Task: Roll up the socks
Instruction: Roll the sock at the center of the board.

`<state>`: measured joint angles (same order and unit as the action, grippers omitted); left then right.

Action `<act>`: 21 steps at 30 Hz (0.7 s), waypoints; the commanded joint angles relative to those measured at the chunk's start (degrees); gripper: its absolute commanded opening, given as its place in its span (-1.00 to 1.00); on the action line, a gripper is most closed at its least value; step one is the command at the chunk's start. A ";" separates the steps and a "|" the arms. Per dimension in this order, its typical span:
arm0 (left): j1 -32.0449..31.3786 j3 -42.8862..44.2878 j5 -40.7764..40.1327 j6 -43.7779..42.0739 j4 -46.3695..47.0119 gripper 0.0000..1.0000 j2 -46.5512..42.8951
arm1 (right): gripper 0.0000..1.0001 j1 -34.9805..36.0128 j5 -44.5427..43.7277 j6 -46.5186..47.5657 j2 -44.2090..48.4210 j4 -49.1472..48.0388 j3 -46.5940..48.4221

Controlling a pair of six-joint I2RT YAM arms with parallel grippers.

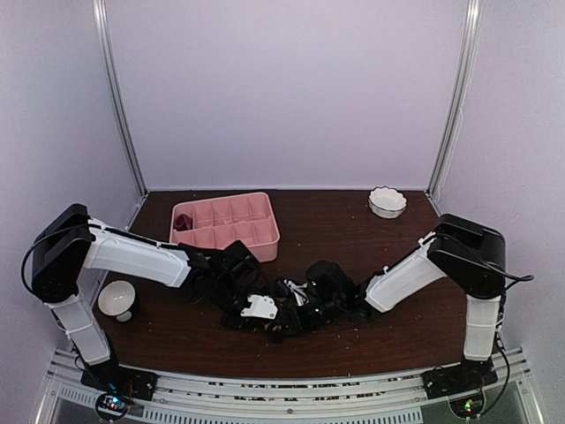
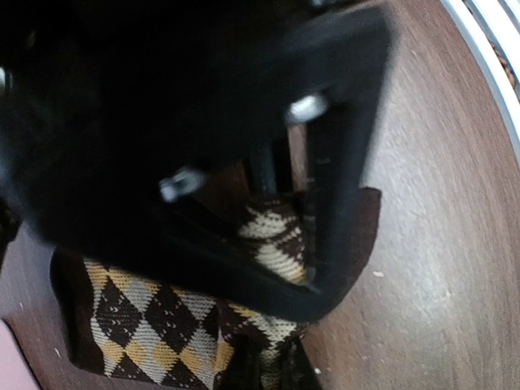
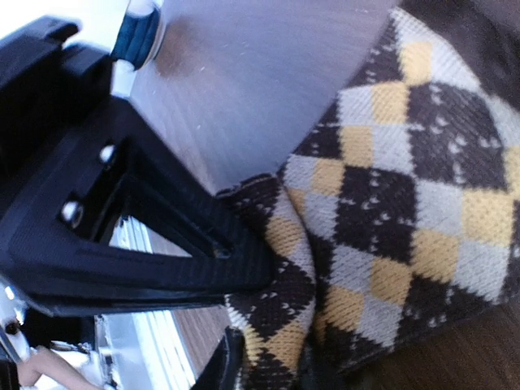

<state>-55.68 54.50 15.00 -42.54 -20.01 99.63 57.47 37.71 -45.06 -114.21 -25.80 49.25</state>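
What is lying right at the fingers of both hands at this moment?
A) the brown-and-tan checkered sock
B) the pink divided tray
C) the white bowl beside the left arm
A: both wrist views show the checkered sock right at the fingers of the left hand and the right hand, while the top view shows the pink tray sitting farther back on the table.
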 commanded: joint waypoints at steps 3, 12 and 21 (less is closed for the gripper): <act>0.27 6.26 1.15 1.76 -9.28 -0.93 8.78 | -0.27 -1.32 -9.61 1.13 3.81 8.77 -11.52; 6.01 17.63 16.45 3.83 -22.84 -0.92 18.28 | 0.83 -1.44 -21.99 8.31 17.97 11.75 -22.31; 8.05 23.26 25.40 1.63 -31.34 -0.92 23.40 | 0.99 0.72 -47.69 13.81 41.20 17.66 -29.04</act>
<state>-48.29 77.49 38.30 -39.83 -40.27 118.34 57.30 7.66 -33.76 -81.36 -17.93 23.16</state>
